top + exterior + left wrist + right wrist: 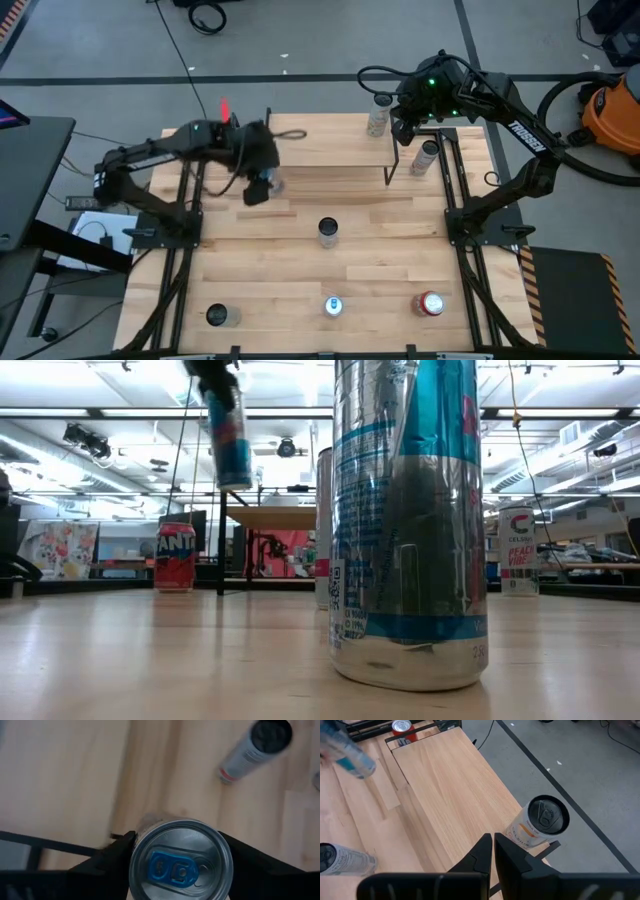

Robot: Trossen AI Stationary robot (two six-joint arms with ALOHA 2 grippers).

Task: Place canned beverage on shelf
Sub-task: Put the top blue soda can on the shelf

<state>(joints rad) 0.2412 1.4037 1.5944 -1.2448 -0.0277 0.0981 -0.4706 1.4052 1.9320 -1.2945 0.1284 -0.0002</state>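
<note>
A slim silver-and-blue can [262,186] with a blue pull tab [172,869] hangs in the air over the table's left half, with my left gripper [255,183] shut on it. In the low view the can [230,435] is well above the tabletop. The shelf [320,145], a light-wood board on black legs, stands at the table's far side. A white-and-orange can [540,822] stands upright on its right end. My right gripper [492,847] hovers shut above that end of the shelf, touching nothing. My left gripper pinches the can's side wall just below the top rim [136,851] between its two fingers, one on each side. The fingers [112,860] come from above, slanting down. The can hangs below them, lifted clear of the table and slightly tilted.
Other cans stand on the table: one at the middle [328,232], three along the near edge [222,316] [333,306] [430,303], and one right of the shelf [425,157]. The shelf's left and middle lie bare [445,785].
</note>
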